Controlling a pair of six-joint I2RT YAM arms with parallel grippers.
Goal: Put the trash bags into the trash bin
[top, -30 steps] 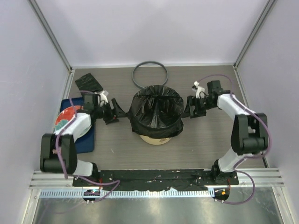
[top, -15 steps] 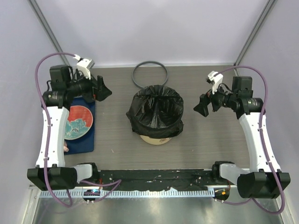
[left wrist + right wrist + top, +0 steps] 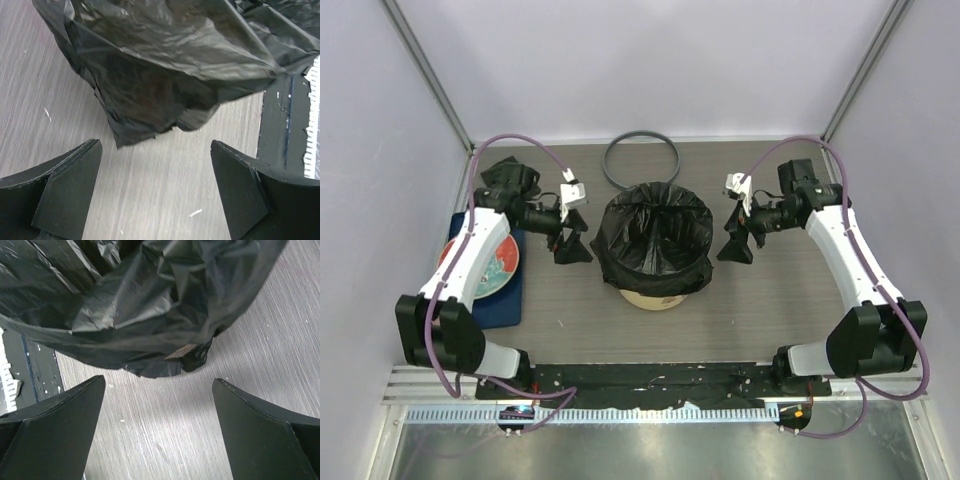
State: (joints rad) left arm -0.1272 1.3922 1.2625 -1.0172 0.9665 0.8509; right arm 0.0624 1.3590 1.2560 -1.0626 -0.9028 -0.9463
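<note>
The trash bin stands mid-table, with only its cream base point(image 3: 655, 298) showing. A crinkly black trash bag point(image 3: 655, 240) lines it and is draped over its rim and down its sides. My left gripper point(image 3: 570, 249) is well above the table beside the bin's left side, open and holding nothing. In the left wrist view the bag's hem point(image 3: 150, 100) hangs just ahead of the spread fingers point(image 3: 65, 195). My right gripper point(image 3: 735, 249) mirrors it at the right side, open and empty. The bag's hem point(image 3: 150, 305) and a sliver of cream bin point(image 3: 176, 354) lie ahead of the right gripper point(image 3: 157, 425).
A loose dark grey ring point(image 3: 641, 160) lies on the table behind the bin. A blue mat point(image 3: 510, 300) with a red and teal plate point(image 3: 500, 262) sits at the left under the left arm. The black base strip point(image 3: 660, 380) runs along the near edge.
Both arms left the bag's sides, swung up and outward, then came partway back down beside the bin. Both grippers stand wider open than a second ago.
</note>
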